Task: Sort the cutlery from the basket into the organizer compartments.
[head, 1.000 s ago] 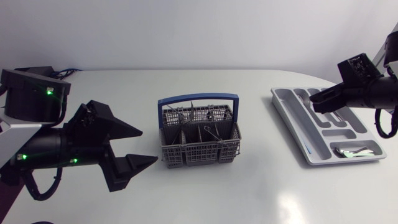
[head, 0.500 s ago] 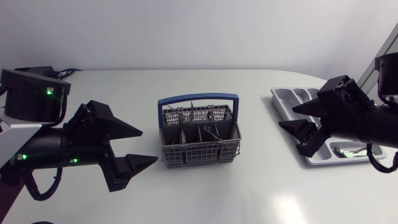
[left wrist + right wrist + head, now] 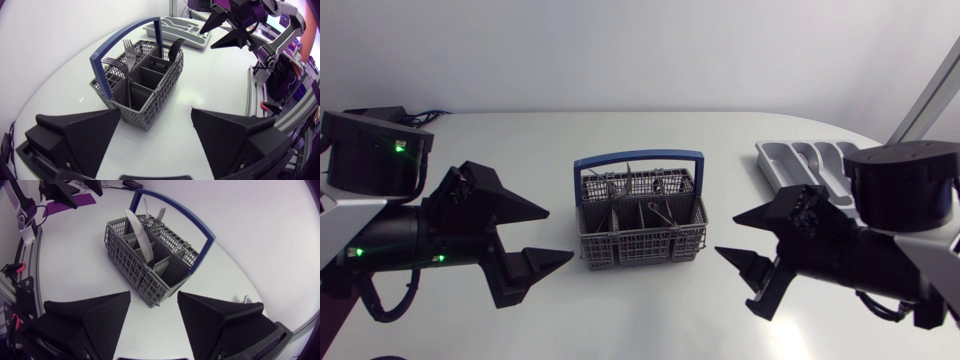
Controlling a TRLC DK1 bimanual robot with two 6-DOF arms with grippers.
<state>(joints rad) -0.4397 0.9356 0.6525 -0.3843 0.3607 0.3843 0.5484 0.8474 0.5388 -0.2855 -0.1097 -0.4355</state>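
Note:
The grey basket (image 3: 640, 232) with a blue handle (image 3: 640, 157) stands mid-table and holds several pieces of cutlery. Forks (image 3: 129, 47) and a dark spoon (image 3: 175, 45) stick up from it. A silver blade (image 3: 142, 237) leans out of a middle compartment. The grey organizer (image 3: 800, 160) lies at the far right, partly hidden behind my right arm. My left gripper (image 3: 558, 236) is open and empty, a short way left of the basket. My right gripper (image 3: 727, 235) is open and empty too, just right of the basket (image 3: 155, 255) and pointing at it.
The basket (image 3: 145, 82) sits ahead of my left gripper (image 3: 156, 112), with bare table between them. Bare table also lies in front of the basket and behind it. The organizer (image 3: 182, 30) lies beyond the basket, by my right gripper (image 3: 206, 40).
My right arm has swung from over the organizer down and left, so its open gripper now faces the basket's right side. The left arm has not moved.

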